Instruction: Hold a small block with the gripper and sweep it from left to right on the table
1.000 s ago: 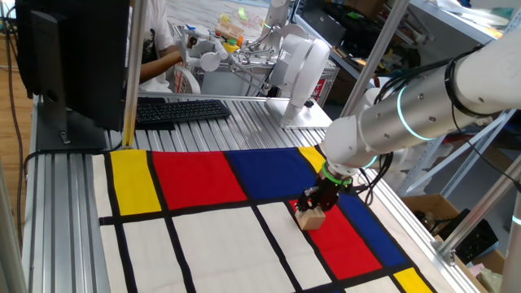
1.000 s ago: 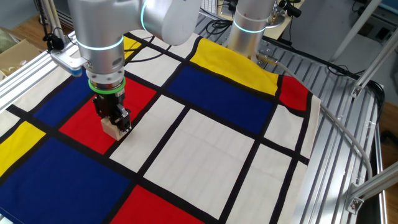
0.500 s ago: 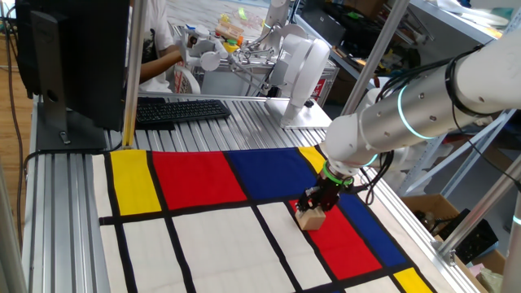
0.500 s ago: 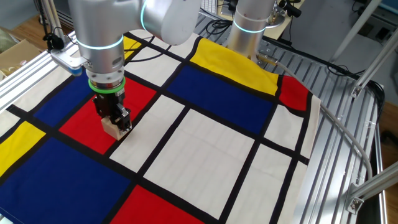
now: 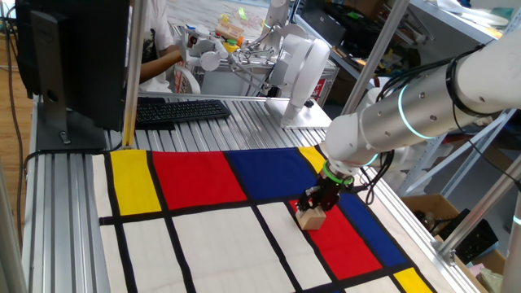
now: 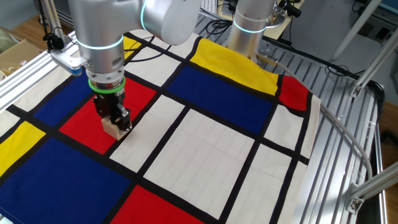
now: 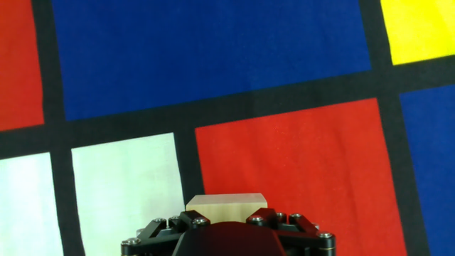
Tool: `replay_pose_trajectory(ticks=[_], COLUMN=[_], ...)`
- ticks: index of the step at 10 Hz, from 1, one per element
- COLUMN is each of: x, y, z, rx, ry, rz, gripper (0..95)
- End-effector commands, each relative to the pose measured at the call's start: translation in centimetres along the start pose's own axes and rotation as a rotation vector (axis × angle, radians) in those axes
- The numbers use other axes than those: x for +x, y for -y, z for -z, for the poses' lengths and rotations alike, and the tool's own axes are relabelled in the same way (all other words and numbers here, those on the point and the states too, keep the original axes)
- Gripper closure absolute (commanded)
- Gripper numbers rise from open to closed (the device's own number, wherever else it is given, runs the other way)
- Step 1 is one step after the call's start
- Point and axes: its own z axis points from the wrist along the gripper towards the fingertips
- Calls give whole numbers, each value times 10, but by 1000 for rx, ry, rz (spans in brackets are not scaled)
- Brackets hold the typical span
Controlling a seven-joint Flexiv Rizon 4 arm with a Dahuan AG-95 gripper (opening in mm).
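Note:
The small block [image 5: 309,218] is a light-tan wooden cube resting on a red rectangle of the table cloth [image 5: 203,244], at the black line beside a white rectangle. The black gripper [image 5: 313,203] with the green ring above it stands upright over the block and is shut on it. In the other fixed view the gripper [image 6: 114,118] grips the block [image 6: 112,129] on the red patch at the left of the cloth [image 6: 211,149]. In the hand view the block [image 7: 226,204] shows between the black fingers [image 7: 160,229] at the bottom edge.
A black keyboard [image 5: 175,110] and a monitor [image 5: 77,57] stand behind the cloth. A white device [image 5: 301,73] sits at the back. A second arm's base [image 6: 252,31] stands beyond the cloth's far edge. Aluminium rails [image 6: 336,124] border the cloth.

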Motion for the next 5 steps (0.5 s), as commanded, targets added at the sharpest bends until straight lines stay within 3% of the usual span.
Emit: replay_pose_trajectory(ticks=[1,5], x=[0,-1], y=[0,0], z=[0,-2], rx=[-2,-7], ry=[1,4], rz=[3,4], gripper=[950,950])
